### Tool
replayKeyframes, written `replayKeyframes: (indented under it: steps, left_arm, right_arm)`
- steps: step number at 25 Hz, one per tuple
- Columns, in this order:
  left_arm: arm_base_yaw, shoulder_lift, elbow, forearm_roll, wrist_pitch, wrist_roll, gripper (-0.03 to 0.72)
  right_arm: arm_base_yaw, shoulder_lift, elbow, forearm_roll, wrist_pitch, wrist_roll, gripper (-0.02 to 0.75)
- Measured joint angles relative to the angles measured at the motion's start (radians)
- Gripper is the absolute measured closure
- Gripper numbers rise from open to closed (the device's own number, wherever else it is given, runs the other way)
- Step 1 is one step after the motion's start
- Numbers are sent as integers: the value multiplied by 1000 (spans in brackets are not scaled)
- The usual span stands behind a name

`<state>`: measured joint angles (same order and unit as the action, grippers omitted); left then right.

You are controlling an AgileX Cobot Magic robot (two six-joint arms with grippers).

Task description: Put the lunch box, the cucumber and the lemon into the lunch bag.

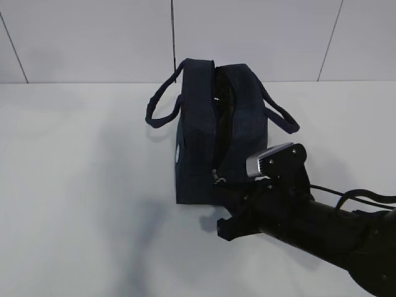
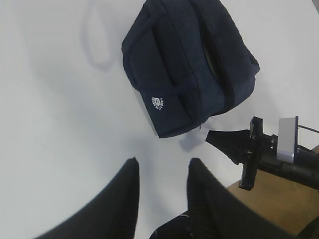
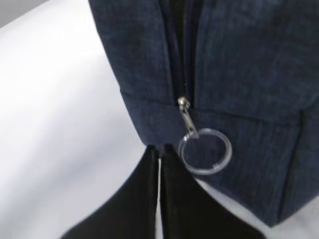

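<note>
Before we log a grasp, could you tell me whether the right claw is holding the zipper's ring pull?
No: in the right wrist view the right claw is shut just left of the ring pull, which hangs free against the lunch bag.

White matte surface (image 1: 74, 185) under even light; pale panelled wall (image 1: 93, 37) behind, dark seams (image 1: 172, 31) between panels.

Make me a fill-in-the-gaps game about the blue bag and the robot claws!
The lunch bag has a zipper that is ____ along the top.
The zipper pull has the shape of a ____.
The right gripper has its jaws ____.
The left gripper hangs over the bare ____.

Missing words: open; ring; shut; table
</note>
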<state>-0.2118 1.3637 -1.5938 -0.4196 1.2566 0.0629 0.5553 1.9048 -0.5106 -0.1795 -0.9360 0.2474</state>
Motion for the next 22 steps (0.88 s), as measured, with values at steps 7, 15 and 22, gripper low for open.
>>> replayKeyframes:
  steps: [7, 15, 22]
  left_arm:
    - [0, 0, 0, 0, 0, 0, 453]
    - [0, 0, 0, 0, 0, 0, 453]
    - [0, 0, 0, -2, 0, 0, 453]
  right_arm:
    - [0, -8, -1, 10, 110, 0, 716]
    - [0, -8, -9, 26, 124, -60, 388]
    - [0, 1, -100, -1, 209, -76, 349]
